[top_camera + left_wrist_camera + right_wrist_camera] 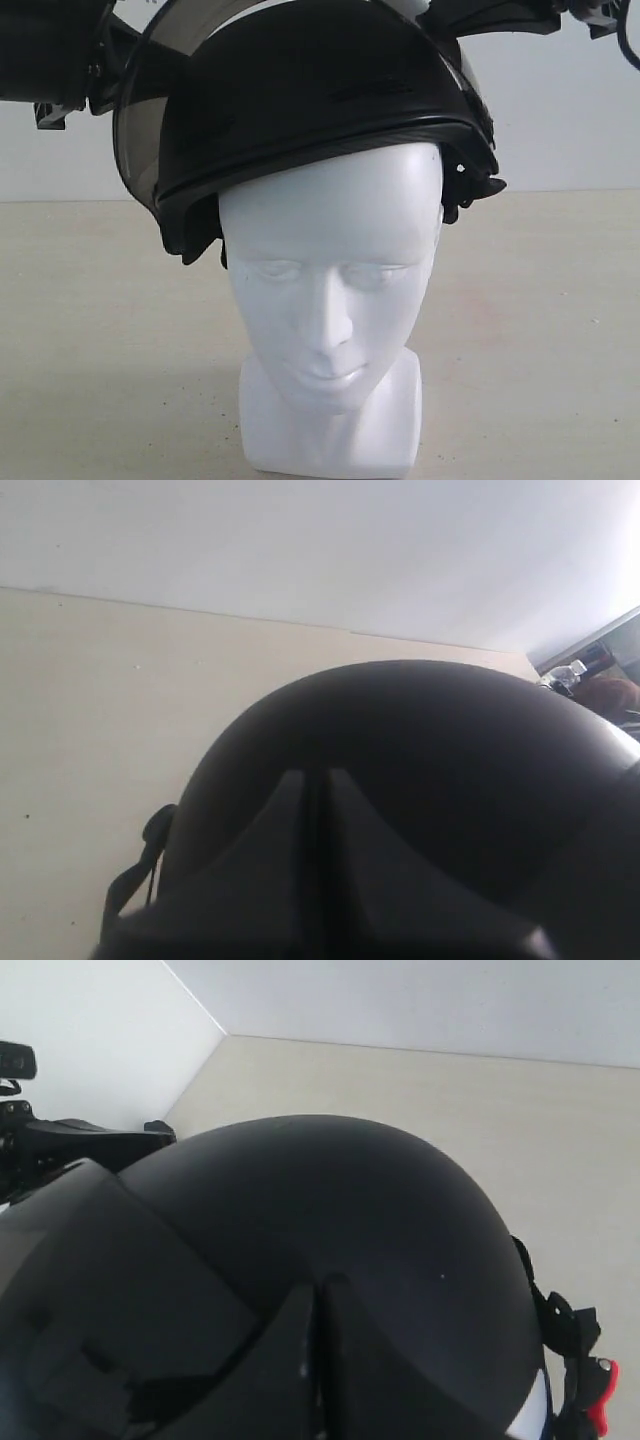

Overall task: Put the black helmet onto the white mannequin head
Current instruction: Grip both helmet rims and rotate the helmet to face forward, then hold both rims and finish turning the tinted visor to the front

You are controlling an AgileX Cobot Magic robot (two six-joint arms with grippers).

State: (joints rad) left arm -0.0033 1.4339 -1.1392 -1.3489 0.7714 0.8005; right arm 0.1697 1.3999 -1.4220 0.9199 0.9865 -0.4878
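the black helmet (320, 110) sits on the crown of the white mannequin head (330, 290), crooked: its rim hangs lower on the left of the exterior view than on the right. the risk, as i judge it, is that the shell is wider than the head and only perched, so a sideways drag on release could slide it off or rock the head over on the table (90, 360). the left gripper (312, 775) and right gripper (318, 1285) each show fingers together against the dome; whether they pinch anything i cannot tell. only the exterior view shows the face and the tilt. only the right wrist view shows the red buckle (597, 1412), and only the left wrist view the dangling strap (135, 875).
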